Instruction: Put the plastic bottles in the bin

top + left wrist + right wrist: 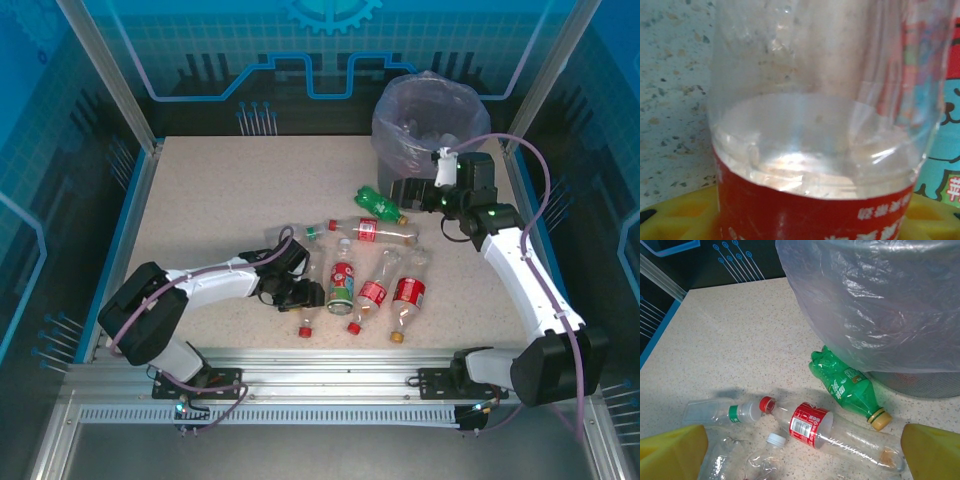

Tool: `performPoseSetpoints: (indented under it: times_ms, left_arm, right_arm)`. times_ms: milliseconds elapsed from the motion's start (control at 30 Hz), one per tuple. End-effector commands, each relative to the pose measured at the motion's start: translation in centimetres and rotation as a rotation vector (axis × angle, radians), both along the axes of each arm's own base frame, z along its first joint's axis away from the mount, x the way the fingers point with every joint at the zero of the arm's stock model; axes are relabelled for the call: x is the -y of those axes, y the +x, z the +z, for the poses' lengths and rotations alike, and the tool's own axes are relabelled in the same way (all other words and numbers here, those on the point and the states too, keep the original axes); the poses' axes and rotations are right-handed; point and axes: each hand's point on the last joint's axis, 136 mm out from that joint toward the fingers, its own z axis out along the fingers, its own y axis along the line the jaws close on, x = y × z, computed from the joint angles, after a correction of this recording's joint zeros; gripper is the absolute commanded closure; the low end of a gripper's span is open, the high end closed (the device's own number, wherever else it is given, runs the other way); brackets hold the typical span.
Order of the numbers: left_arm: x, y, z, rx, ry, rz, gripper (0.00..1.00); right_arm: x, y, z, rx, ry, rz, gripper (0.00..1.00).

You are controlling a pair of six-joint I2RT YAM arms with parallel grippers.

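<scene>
**LEFT ARM AT A BOTTLE, BIN WAITING ACROSS THE TABLE**

From my remote desk I am watching the left gripper (pixel 298 293) sitting over a small clear plastic bottle with a red label and red cap (pixel 306 320). The bottle is lying on the speckled table (pixel 200 190) at the near-left edge of the scattered plastic bottles. On the left wrist camera the yellow pads (pixel 675 217) are flanking its labelled part, but I cannot tell whether they are pressing it. The right gripper (pixel 408 192) is hovering with its fingers spread wide and nothing between them, next to the round grey bin lined with a lavender bag (pixel 395 135). A green bottle (pixel 847 385) is lying just beside the bin's foot. I am judging these empties light, thin-walled and slippery, so easy to crush or to squirt free. The labelled middle looks the surest hold.
</scene>
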Motion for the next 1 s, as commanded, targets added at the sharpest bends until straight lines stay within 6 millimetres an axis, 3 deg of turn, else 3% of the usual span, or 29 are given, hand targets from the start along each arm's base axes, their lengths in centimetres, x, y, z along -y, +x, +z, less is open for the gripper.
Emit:
performPoseSetpoints:
  times_ms: [0,300,500,667,967]
  left_arm:
    - [-0.4,0.4,2.0,0.072,0.024,-0.041,0.43]
    - [-1.4,4.1,8.4,0.332,0.026,-0.112,0.45]
    - [0.6,7.8,12.0,0.494,-0.115,-0.126,0.47]
    - [2.4,8.3,12.9,0.514,-0.185,-0.191,0.47]
    - [2.9,8.3,13.3,0.536,-0.233,-0.192,0.47]
  right_arm:
    - [-1.6,-0.6,1.1,0.029,0.049,0.054,0.01]
    - [-7.3,-2.6,2.0,0.034,0.218,0.258,0.01]
    - [-12.4,-2.7,1.4,-0.006,0.364,0.401,0.01]
    - [-16.4,-1.9,0.2,-0.049,0.416,0.469,0.02]
    - [-19.1,0.5,-1.6,-0.084,0.472,0.457,0.04]
